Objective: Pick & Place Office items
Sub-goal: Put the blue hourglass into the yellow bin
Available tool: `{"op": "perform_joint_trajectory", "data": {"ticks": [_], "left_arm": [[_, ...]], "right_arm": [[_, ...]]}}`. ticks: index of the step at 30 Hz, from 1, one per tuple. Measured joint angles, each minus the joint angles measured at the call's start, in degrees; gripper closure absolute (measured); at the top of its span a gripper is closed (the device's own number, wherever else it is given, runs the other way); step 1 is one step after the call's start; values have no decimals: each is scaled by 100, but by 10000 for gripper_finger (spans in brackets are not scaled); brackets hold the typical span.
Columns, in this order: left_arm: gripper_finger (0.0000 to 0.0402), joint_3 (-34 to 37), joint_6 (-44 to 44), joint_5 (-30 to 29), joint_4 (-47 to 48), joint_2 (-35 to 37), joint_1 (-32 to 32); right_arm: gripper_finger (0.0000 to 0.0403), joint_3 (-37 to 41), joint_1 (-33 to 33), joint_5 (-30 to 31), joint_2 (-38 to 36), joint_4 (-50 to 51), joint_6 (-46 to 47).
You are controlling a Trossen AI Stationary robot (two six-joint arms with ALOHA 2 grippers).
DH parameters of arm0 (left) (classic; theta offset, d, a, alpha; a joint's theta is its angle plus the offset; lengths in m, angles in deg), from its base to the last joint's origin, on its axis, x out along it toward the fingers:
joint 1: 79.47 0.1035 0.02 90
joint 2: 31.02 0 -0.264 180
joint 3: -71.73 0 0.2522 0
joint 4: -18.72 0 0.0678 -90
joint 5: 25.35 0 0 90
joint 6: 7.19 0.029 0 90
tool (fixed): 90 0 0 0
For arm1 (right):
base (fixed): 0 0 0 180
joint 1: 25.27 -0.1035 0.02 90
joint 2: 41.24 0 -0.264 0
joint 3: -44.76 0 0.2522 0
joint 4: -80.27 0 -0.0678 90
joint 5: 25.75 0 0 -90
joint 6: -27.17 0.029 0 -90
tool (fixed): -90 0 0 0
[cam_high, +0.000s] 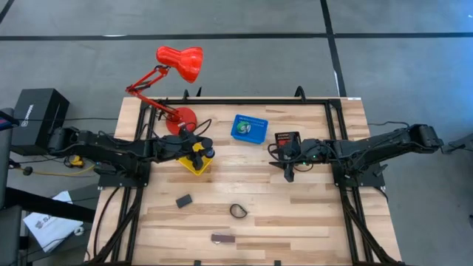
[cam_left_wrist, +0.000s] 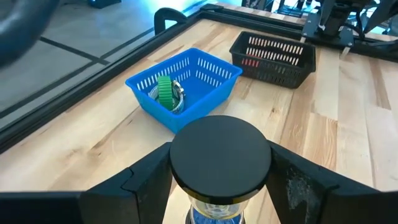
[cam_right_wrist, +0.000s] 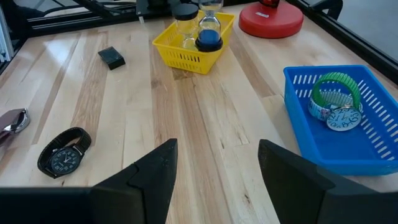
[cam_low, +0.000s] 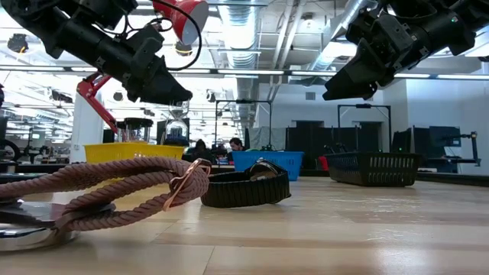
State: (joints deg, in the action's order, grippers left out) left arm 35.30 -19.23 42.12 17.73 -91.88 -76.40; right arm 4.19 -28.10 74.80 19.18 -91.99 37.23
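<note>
My left gripper (cam_high: 199,150) reaches over the yellow basket (cam_high: 194,165) and is shut on an hourglass with a black round cap (cam_left_wrist: 221,152). A black-lidded jar (cam_right_wrist: 185,17) stands in the same basket. My right gripper (cam_high: 288,173) is open and empty above bare table, near the black basket (cam_high: 287,139), which holds a red block (cam_left_wrist: 250,61). The blue basket (cam_high: 249,127) holds a green piece (cam_right_wrist: 336,86) and a watch with a white face (cam_right_wrist: 339,117). A black block (cam_high: 184,200), a black loop (cam_high: 238,211) and a watch with a brownish strap (cam_high: 222,238) lie on the table nearer the front. My left gripper pinches the hourglass by the rim of its black top cap (cam_left_wrist: 180,163), one finger on each side. The fingers (cam_left_wrist: 146,183) slant down from the table's left. The hourglass stands upright with its lower end (cam_right_wrist: 209,42) inside the yellow basket; whether it rests on the basket's floor I cannot tell.
A red desk lamp (cam_high: 179,63) stands at the far left, its base (cam_high: 181,120) just behind the yellow basket. Open table lies between the baskets and the front edge. The low view shows the brownish-strapped watch and the loop (cam_low: 244,187) in the foreground.
</note>
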Motion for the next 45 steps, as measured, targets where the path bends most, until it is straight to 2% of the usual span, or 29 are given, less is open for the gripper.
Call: {"op": "perform_joint_trajectory", "data": {"ticks": [4, 12, 28, 39, 45], "left_arm": [[181, -2, 4, 0, 165, 256, -5], [181, -4, -208, 1, 1182, 767, -71], [178, -4, -216, 30, 1399, 748, -511], [178, -4, -227, 107, 1392, 748, -529], [182, -2, -496, -276, 1349, 564, -529]], "right_arm": [[188, 0, 0, 0, 0, 0, 0], [188, 0, 0, 0, 0, 2, 0], [188, 0, 0, 0, 0, 2, 0], [188, 0, 0, 0, 0, 2, 0], [188, 0, 0, 0, 0, 0, 0]]}}
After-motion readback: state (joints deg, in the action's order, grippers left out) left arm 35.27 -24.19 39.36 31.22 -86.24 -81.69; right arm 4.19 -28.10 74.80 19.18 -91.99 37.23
